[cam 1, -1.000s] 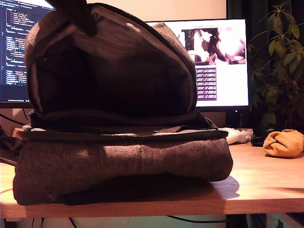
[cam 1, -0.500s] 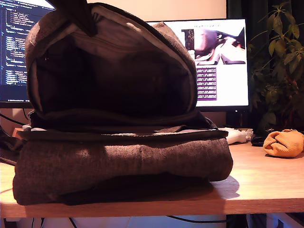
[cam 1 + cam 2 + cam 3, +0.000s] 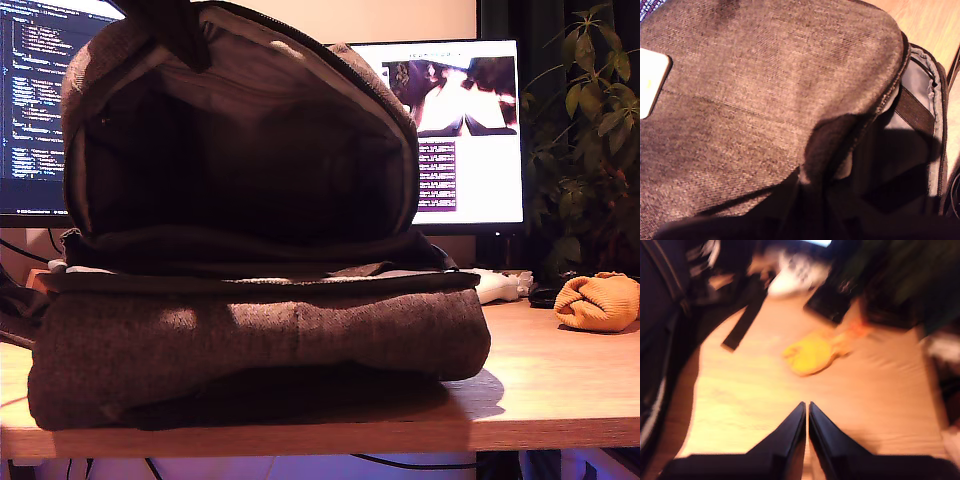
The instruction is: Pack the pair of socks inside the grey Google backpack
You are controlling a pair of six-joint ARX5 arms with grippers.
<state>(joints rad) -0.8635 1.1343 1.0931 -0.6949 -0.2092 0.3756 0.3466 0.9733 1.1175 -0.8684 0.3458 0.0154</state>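
Observation:
The grey Google backpack (image 3: 260,345) lies on the desk with its mouth open toward the exterior camera, showing a dark inside and light lining. My first gripper (image 3: 822,172) is shut on the edge of the backpack's flap (image 3: 765,90), near the pale patch (image 3: 650,80), and holds the flap up; it shows as a dark shape (image 3: 170,30) at the top of the exterior view. The pair of socks (image 3: 600,302), a mustard-orange bundle, rests on the desk at the exterior view's right. My second gripper (image 3: 807,409) is shut and holds nothing, hovering over bare desk short of the socks (image 3: 812,355); this view is blurred.
Two lit monitors (image 3: 470,130) stand behind the backpack. A leafy plant (image 3: 590,120) fills the exterior view's right. A white object (image 3: 498,285) and dark items lie behind the socks. A black strap (image 3: 742,325) trails on the wooden desk (image 3: 560,390).
The held flap has risen a little and shifted toward the exterior view's right, widening the opening. The picture on the monitor changed. The socks have not moved.

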